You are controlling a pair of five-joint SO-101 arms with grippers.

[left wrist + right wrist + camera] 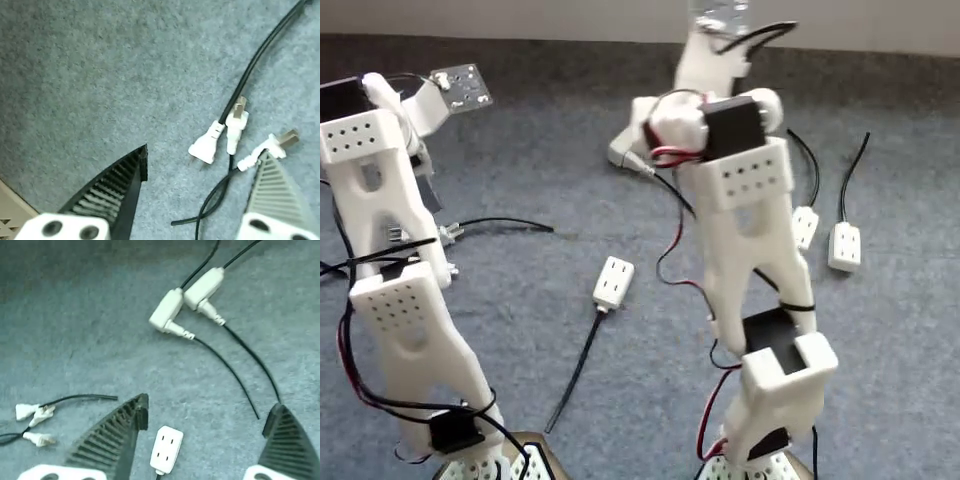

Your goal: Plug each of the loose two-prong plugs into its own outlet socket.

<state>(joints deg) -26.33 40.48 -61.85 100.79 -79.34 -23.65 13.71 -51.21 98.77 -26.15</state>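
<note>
Close by the spread left pincer's [205, 152] tip lie three loose plugs [235, 125].

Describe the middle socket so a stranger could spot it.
On the grey mat, look between the left arm and right arm. The socket lies there alone, black cord trailing toward the bases; the other two sockets sit paired outside the right arm.

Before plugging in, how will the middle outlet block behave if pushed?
The outlet block lies flat and boxy, so probably won't roll. Nothing holds it, so it may slide on the carpet. Its thin black cord looks floppy, unlikely to anchor it.
</note>
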